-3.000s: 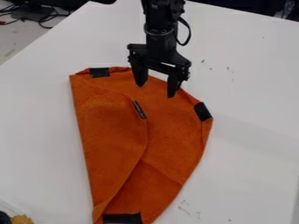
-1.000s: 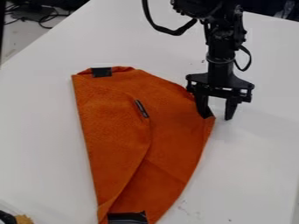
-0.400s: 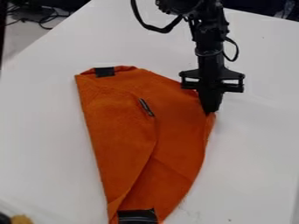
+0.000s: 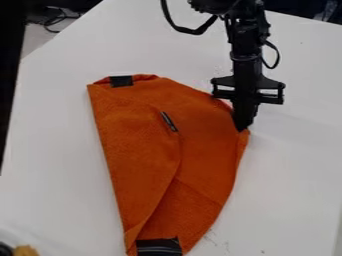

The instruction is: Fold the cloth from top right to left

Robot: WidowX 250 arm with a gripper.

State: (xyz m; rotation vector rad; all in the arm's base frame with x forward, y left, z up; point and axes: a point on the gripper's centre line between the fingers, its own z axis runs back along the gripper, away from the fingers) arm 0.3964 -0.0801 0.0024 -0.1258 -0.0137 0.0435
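Across the desk (image 4: 294,165): an orange cloth (image 4: 207,150), a flap (image 4: 130,135) lying folded over its left side.
Pincer (image 4: 242,128): closed on the cloth's right corner, pointing down.
Cloth's ends: a dark patch (image 4: 121,81) at the top left, a dark band (image 4: 159,246) at the bottom.
Flap's edge: a small dark tag (image 4: 169,121).

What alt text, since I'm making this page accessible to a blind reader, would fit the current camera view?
A black robot gripper is closed on the right edge of an orange cloth on a white table. The cloth's left side is folded inward over the rest, and black patches sit at its top left and bottom.
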